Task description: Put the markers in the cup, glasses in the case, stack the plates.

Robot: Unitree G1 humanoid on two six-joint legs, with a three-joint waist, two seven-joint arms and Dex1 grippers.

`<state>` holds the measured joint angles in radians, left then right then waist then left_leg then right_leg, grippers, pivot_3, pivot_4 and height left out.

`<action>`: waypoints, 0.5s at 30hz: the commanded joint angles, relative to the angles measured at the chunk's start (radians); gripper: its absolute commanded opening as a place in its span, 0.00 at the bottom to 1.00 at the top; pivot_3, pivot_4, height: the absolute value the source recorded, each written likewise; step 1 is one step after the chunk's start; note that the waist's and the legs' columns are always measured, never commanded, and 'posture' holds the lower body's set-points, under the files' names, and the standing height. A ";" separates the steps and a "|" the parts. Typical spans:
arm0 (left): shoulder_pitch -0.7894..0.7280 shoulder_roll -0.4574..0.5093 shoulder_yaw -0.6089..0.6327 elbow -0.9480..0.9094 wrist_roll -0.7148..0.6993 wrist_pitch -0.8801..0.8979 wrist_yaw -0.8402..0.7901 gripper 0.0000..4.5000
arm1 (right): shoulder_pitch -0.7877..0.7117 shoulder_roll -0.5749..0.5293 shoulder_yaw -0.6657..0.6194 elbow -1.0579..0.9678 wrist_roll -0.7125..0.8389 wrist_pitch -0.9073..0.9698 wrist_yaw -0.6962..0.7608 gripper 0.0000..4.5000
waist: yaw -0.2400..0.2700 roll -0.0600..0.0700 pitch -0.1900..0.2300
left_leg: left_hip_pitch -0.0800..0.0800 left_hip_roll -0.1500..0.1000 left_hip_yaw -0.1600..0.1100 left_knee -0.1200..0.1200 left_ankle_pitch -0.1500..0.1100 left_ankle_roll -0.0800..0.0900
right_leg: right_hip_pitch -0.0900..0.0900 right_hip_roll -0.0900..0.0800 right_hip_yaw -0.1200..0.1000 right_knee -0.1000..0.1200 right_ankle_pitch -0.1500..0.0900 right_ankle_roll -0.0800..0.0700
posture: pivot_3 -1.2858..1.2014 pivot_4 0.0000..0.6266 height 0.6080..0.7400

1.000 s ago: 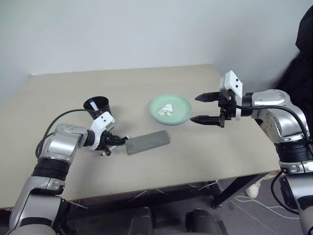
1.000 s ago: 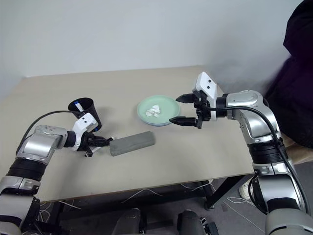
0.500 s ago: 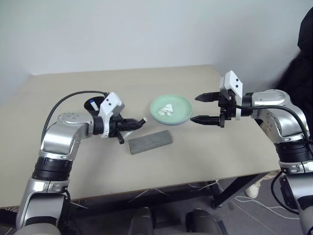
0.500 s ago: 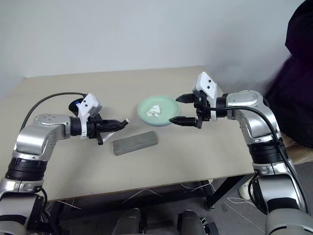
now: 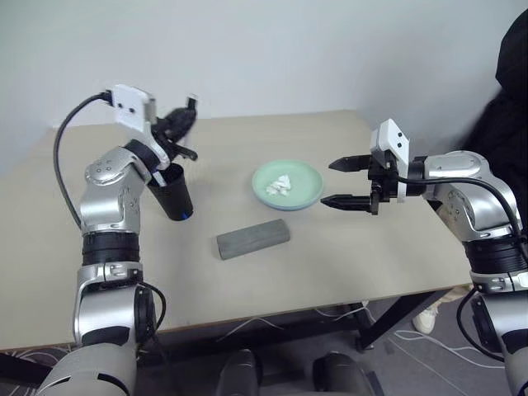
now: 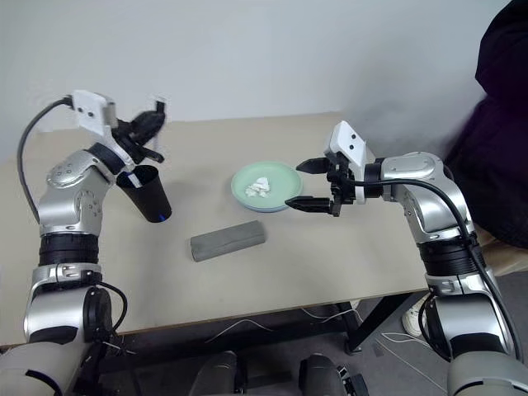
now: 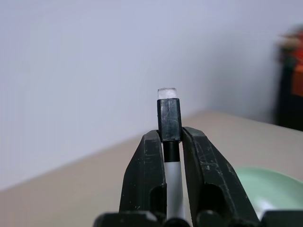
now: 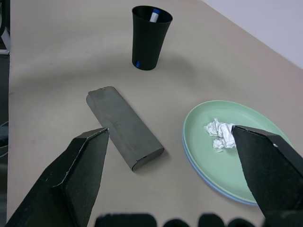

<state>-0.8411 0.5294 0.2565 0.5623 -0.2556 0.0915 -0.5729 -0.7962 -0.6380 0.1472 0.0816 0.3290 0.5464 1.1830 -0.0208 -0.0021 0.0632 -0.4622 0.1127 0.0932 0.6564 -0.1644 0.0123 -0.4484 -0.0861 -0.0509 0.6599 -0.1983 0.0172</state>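
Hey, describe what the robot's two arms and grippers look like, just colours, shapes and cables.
Both arms are silver-grey metal with black ribbed joint bands. Each wrist carries a white boxy camera block. The left gripper and right gripper each have two black tapered fingers. A black cable loops along each arm.

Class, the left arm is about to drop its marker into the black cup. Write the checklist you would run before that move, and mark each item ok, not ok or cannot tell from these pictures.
1. Black-capped marker clamped in the left gripper: ok, jaws shut on its barrel.
2. Marker above the cup mouth: ok, it is held higher than the rim; whether it is lined up over the mouth, cannot tell.
3. Cup upright with room inside: ok, one blue-capped marker already stands in it.
4. Right gripper out of the way: ok, open, beside the green plate.
5. Case away from the cup: ok, they lie apart.
6. Glasses inside the closed case: cannot tell.
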 commanded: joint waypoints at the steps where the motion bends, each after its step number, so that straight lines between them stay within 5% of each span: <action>1: -0.052 0.022 0.019 0.074 0.035 -0.136 0.052 0.02 | -0.025 -0.006 -0.025 -0.025 0.009 -0.011 -0.003 1.00 | 0.001 0.000 0.000 | 0.000 0.000 0.000 0.000 0.000 0.000 | 0.000 0.000 0.000 0.000 0.000 0.000 | 0.52 0.00 0.79; 15: 0.021 0.054 0.016 0.191 0.049 -0.256 0.066 0.02 | -0.038 -0.004 -0.020 -0.018 0.010 -0.017 0.007 1.00 | 0.001 0.000 0.000 | -0.001 0.000 0.001 -0.002 0.000 0.000 | -0.003 0.000 0.000 -0.001 0.000 0.000 | 0.52 0.00 0.79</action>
<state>-0.8120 0.5693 0.2624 0.7642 -0.2061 -0.1426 -0.5045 -0.7985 -0.6383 0.1473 0.0818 0.3319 0.5442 1.1877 -0.0200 -0.0023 0.0632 -0.4631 0.1127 0.0938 0.6540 -0.1644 0.0123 -0.4521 -0.0864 -0.0508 0.6591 -0.1983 0.0171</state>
